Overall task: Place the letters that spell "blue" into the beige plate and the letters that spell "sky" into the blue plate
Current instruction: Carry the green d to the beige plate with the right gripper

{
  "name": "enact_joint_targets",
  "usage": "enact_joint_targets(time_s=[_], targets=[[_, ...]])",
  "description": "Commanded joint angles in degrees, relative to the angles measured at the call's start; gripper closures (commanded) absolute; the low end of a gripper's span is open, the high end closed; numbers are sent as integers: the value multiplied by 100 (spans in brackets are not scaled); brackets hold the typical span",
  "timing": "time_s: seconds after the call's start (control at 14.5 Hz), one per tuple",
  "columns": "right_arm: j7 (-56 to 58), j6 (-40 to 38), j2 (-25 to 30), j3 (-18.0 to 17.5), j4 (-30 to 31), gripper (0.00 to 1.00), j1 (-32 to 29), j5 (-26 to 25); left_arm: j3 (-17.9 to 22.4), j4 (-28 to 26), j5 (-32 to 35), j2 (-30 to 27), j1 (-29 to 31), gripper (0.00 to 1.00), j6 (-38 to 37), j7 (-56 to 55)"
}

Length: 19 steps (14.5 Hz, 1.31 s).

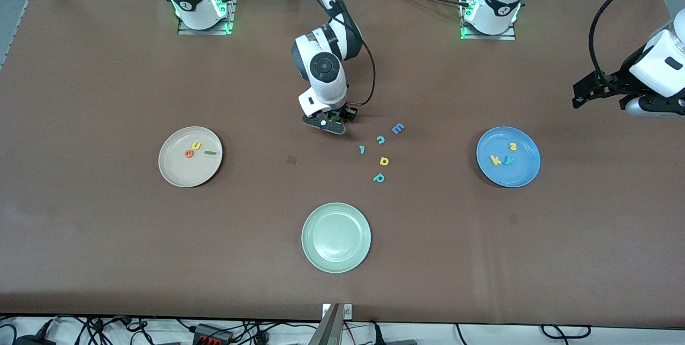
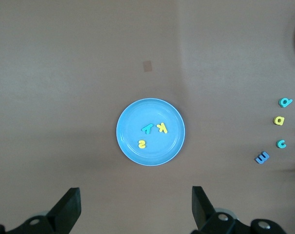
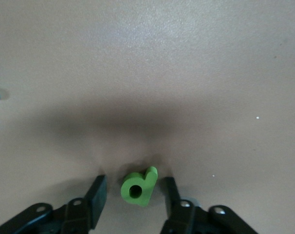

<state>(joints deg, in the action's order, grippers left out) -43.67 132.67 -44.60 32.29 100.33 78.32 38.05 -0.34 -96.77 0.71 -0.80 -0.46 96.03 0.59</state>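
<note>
Two end effectors differ: the right end effector [image 3: 133, 191] brackets the small green foam b-shaped letter [image 3: 138, 186] on the brown bench [image 1: 107, 77], fingers narrowed but apart from it, while the left end effector [image 2: 135, 207] hangs wide open above the round blue plate [image 2: 150, 131].

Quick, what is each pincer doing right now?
Left pincer: open, empty, over the blue plate.
Right pincer: down at the table, fingers either side of the green letter, not yet gripping it.

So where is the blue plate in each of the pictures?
Front view: the blue plate lies toward the left arm's end of the table, holding yellow and teal letters.
Left wrist view: the same plate lies on the table below the camera.
Right wrist view: not in it.
Shared landmark: the blue capital E shows in the front and left wrist views.
</note>
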Motion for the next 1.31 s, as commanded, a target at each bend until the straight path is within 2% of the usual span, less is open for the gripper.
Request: enact_joint_targets(time_s=[0.0, 0.48, 0.9, 1.04, 1.24], targets=[[-80, -13, -58, -21, -93, 49, -19, 115, 8, 97, -123, 1, 2, 0, -102, 108], [-45, -13, -58, -21, -93, 87, -10, 115, 8, 97, -123, 1, 2, 0, -102, 108], [43, -13, 21, 66, -110, 89, -133, 106, 8, 97, -123, 1, 2, 0, -102, 99], [296, -126, 161, 382, -102, 89, -290, 36, 8, 97, -132, 10, 2, 0, -102, 99], [1348, -1099, 469, 1163, -93, 89, -502, 36, 8, 97, -132, 1, 2, 0, -120, 99]])
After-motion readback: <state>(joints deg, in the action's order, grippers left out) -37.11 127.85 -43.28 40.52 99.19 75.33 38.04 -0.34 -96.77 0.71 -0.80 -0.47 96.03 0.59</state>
